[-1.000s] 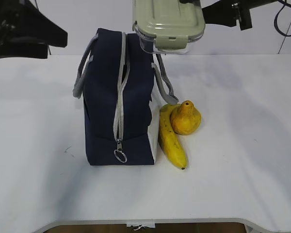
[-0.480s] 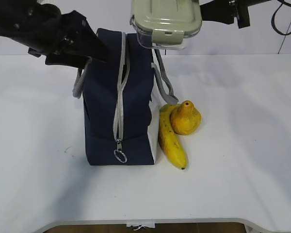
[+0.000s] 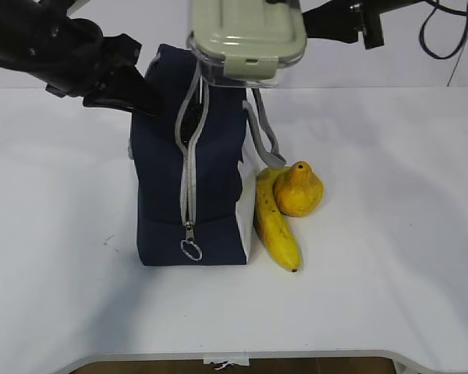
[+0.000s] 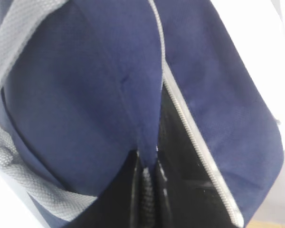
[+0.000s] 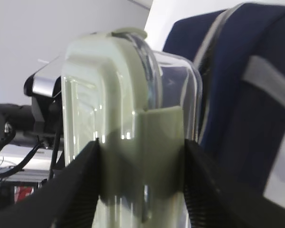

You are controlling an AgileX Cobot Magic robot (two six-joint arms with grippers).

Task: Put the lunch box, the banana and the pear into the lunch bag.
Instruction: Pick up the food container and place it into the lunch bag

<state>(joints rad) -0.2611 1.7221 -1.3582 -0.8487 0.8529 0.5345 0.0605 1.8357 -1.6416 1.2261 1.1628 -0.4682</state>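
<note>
Shifted leftward over the zipper: clear sage-lidded lunch box, clamped in right pincer.
Left pincer pinching navy fabric lunch bag flap, upper left.

A white table fills nearly all of the exterior view, its surface matte and plain. At about 9 o'clock from the table's middle, a small dark scuff mark shows on the white top. The near edge of the table curves across the bottom of the view, rounded toward the corners, and at 6 o'clock a small strip of white tape sits on that edge. Beneath the edge a thin brown band shows. Behind the table, toward 12 o'clock, stands a pale, bare wall. Soft grey shadows lie on the table toward 9 o'clock.
</note>
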